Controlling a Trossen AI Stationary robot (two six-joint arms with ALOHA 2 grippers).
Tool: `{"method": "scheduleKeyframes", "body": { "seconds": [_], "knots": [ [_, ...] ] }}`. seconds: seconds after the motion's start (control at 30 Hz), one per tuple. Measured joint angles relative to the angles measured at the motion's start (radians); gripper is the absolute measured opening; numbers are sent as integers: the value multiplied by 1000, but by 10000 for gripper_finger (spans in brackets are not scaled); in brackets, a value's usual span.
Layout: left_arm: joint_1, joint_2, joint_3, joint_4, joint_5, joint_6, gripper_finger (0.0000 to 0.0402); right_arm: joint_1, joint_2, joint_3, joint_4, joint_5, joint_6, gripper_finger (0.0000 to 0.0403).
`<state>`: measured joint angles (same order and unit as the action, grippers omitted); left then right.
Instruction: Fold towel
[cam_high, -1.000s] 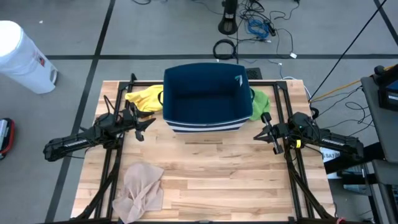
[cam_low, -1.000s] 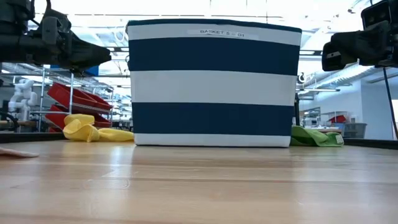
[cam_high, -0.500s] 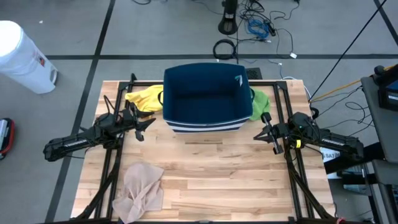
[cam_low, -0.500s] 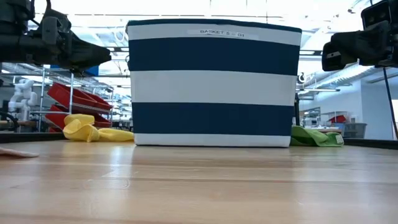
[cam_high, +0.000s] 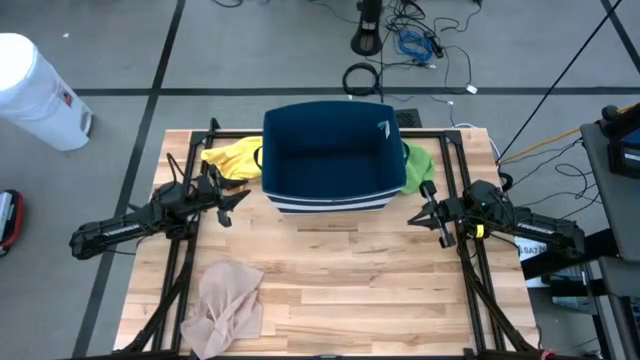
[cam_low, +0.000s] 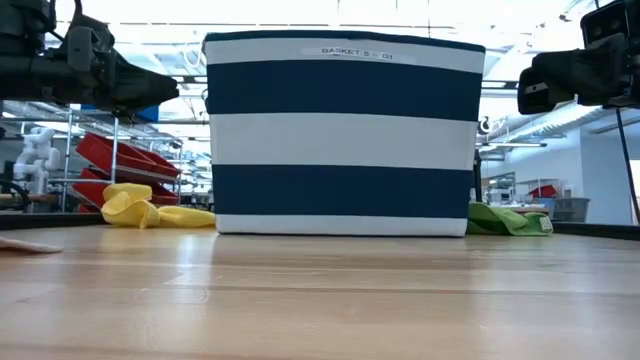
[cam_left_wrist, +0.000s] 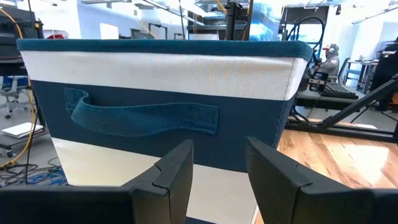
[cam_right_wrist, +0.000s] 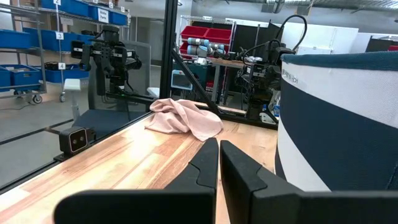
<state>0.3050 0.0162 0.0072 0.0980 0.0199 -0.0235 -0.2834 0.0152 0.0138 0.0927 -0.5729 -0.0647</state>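
Note:
The towel (cam_high: 226, 304) is a beige-pink cloth lying crumpled on the wooden table near its front left corner. It also shows in the right wrist view (cam_right_wrist: 184, 118). My left gripper (cam_high: 238, 198) hovers open, level, above the table's left side. It points at the striped basket's left wall (cam_left_wrist: 168, 99), and nothing is between its fingers (cam_left_wrist: 217, 168). My right gripper (cam_high: 432, 213) hovers shut above the table's right side, just off the basket's right wall (cam_right_wrist: 336, 124), far from the towel.
A navy and white striped basket (cam_high: 332, 158) stands at the table's far middle. A yellow cloth (cam_high: 232, 157) lies to its left and a green cloth (cam_high: 418, 166) to its right. Bare wood (cam_high: 380, 290) stretches across the near half. A white bin (cam_high: 35, 90) stands on the floor.

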Motion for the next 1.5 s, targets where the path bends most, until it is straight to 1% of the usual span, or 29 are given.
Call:
{"method": "scheduleKeyframes", "body": {
  "seconds": [1.13, 1.27, 1.5],
  "knots": [
    [0, 0, 0, 0, 0, 0, 153, 0, 0, 0, 0, 0, 0, 6],
    [0, 0, 0, 0, 0, 0, 153, 0, 0, 0, 0, 0, -56, 6],
    [0, 0, 0, 0, 0, 0, 153, 0, 0, 0, 0, 0, -52, 6]
  ]
}}
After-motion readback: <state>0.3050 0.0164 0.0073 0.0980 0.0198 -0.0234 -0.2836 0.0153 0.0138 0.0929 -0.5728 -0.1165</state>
